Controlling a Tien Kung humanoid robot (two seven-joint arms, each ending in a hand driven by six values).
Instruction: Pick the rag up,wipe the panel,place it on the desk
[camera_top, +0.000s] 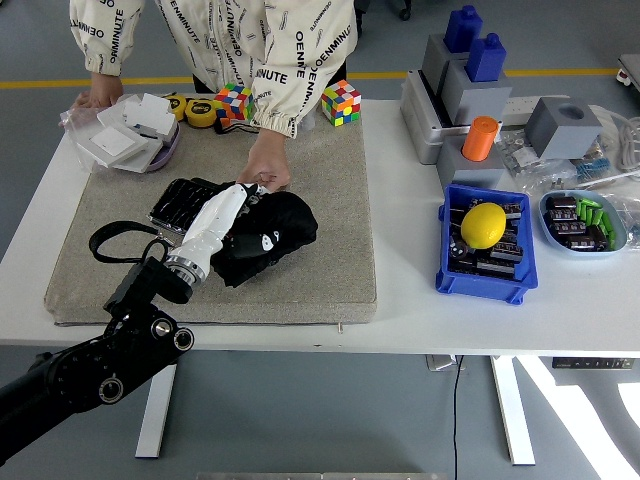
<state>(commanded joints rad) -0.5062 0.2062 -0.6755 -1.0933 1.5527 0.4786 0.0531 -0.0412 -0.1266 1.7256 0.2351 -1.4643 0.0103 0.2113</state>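
The black rag (272, 232) lies bunched on the right part of the black panel (182, 201), which rests on the grey mat (335, 180). My left hand (230, 207), white with a black arm coming from the lower left, is pressed on the rag's left side with its fingers closed into the cloth. The panel's left end shows bare; its right end is hidden under the rag. A person's hand (266, 168) holds the panel's far edge. The person's other hand (98, 97) rests at the table's far left corner. My right arm is out of view.
White boxes (130, 130), yellow tape measures (200, 110) and two puzzle cubes (341, 102) line the mat's far edge. To the right stand grey blocks (450, 90), an orange cylinder (480, 138), a blue bin (485, 245) holding a yellow lemon, and a light tray (585, 222).
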